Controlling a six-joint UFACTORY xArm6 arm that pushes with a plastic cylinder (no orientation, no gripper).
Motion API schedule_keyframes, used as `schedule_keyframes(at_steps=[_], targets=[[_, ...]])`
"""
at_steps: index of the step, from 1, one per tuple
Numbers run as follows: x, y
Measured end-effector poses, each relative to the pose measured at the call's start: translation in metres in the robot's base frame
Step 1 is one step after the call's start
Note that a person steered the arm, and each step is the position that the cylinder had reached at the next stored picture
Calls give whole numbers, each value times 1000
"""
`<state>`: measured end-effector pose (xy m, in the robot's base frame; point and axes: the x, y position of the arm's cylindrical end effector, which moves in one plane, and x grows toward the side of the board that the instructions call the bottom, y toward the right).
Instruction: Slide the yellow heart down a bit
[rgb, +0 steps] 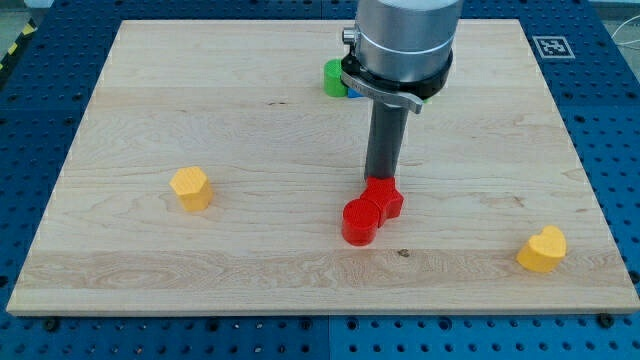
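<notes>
The yellow heart (542, 249) lies near the board's lower right corner. My tip (379, 178) is at the board's middle, far to the left of and above the heart. The tip touches the top edge of a red block (385, 196), whose shape I cannot make out. A red cylinder (360, 222) sits against that red block at its lower left. A yellow hexagonal block (190, 188) lies at the view's left.
A green block (333, 77) sits near the board's top, partly hidden by the arm's body (400, 45), with a bit of a blue block (353, 95) beside it. The wooden board (250, 120) rests on a blue perforated table. A marker tag (551, 45) is at the top right corner.
</notes>
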<state>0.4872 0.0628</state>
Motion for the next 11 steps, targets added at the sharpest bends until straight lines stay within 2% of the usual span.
schedule_keyframes(at_steps=[3, 6, 8, 9, 10, 11], targets=[[33, 43], [37, 135], [72, 164], [77, 174], [75, 224], [93, 260]])
